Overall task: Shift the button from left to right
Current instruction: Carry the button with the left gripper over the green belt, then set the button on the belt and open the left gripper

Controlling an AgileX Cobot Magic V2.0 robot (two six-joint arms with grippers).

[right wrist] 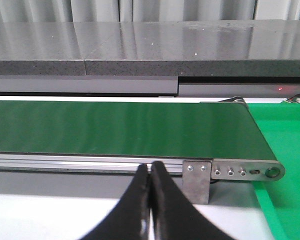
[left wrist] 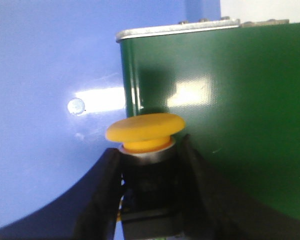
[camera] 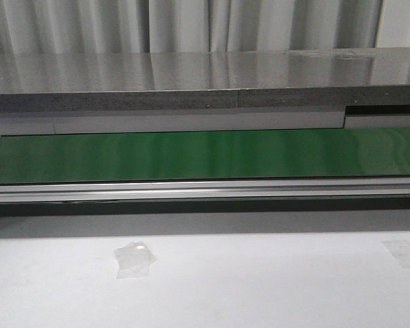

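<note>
With the left tool (left wrist: 149,190) clamped on the button (left wrist: 146,131) at the conveyor belt's (left wrist: 225,120) end, hold it level and lower it gently onto the belt. The right tool (right wrist: 151,200) is pressed together, empty.

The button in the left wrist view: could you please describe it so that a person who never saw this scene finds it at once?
Look at the green conveyor belt, at its end with the metal edge, beside the blue surface. There the left gripper holds the button between its dark fingers. Its round yellow mushroom head over a black body is the only yellow thing.
</note>
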